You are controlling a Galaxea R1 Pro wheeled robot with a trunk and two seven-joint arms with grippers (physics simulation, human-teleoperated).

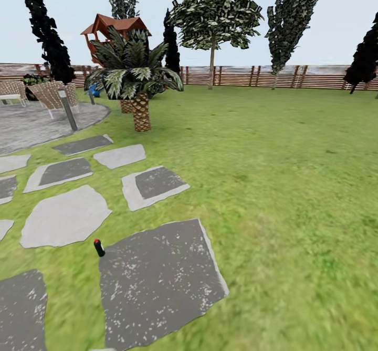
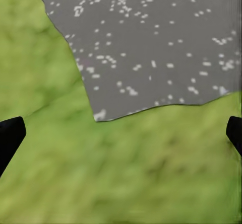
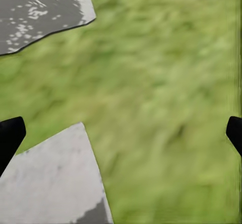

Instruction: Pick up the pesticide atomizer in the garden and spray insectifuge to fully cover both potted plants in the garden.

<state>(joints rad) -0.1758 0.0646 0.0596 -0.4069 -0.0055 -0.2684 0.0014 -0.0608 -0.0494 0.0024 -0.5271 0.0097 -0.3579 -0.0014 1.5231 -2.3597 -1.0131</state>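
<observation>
Both grippers spread wide and empty: left gripper [image 2: 121,131] over grass at the edge of a speckled dark stepping stone [image 2: 156,43], right gripper [image 3: 121,131] over lawn between two stones. In the head view, a small dark object with a red top [image 1: 98,247] at about 8 o'clock, on grass just beside the big dark stone [image 1: 157,282]; possibly the pesticide atomizer, too small to confirm; potted plants not identified. Best approach, by judgement: close in on that object, confirm identity, then bring down the left gripper with jaws straddling its body.
</observation>
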